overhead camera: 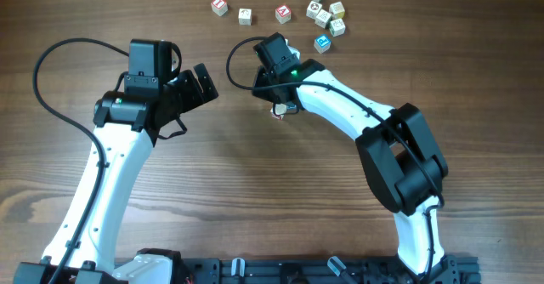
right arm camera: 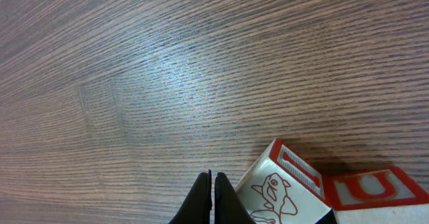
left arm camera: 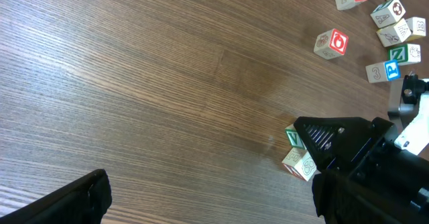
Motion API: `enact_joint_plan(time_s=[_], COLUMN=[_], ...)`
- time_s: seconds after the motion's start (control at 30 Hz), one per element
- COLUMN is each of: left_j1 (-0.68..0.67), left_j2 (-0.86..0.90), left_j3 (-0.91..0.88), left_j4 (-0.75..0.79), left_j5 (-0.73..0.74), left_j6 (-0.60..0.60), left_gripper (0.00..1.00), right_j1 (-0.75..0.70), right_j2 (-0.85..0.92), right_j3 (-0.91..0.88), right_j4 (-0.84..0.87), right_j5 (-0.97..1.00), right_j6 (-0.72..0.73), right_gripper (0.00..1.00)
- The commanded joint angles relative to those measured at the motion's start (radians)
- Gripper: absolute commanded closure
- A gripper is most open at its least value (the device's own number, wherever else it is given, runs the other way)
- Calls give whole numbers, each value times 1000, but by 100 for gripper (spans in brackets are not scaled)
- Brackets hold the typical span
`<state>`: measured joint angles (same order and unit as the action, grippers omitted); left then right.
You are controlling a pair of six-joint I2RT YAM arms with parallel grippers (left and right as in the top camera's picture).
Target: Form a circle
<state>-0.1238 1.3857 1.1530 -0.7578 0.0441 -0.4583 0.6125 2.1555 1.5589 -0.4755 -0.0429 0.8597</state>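
Loose scatter of cubes sits toward the table's far edge, mostly beyond the right gripper (right arm camera: 212,178), whose fingers are pressed together on nothing, tips just beside a red-lettered cube; left gripper (overhead camera: 200,87) fingers spread wide, empty, nearby.

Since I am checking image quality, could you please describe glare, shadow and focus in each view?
Overhead: even light, sharp, no glare on the table. Left wrist: wood grain sharp, the near finger a dark featureless mass. Right wrist: a pale glare patch on the wood, and the cubes cast a dark shadow and are cropped at the edge.
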Motion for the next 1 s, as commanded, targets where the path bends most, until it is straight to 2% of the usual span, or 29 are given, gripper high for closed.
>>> enact_joint_plan(time_s=[0.0, 0.5, 0.8, 0.97], left_j1=[5, 5, 5, 5], left_j2=[6, 6, 6, 6], left_j3=[6, 6, 6, 6], left_j4=[2, 2, 2, 2], left_j5=[8, 8, 8, 8], left_j6=[-6, -6, -6, -6], left_gripper=[0, 0, 0, 0], right_j1=[3, 3, 3, 3], right_j2=[14, 14, 8, -49], right_j3=[22, 22, 51, 86], right_j4=[-5, -8, 24, -45], right_j5=[21, 21, 1, 56], right_j6=[4, 2, -68, -74], right_gripper=[95, 96, 96, 95])
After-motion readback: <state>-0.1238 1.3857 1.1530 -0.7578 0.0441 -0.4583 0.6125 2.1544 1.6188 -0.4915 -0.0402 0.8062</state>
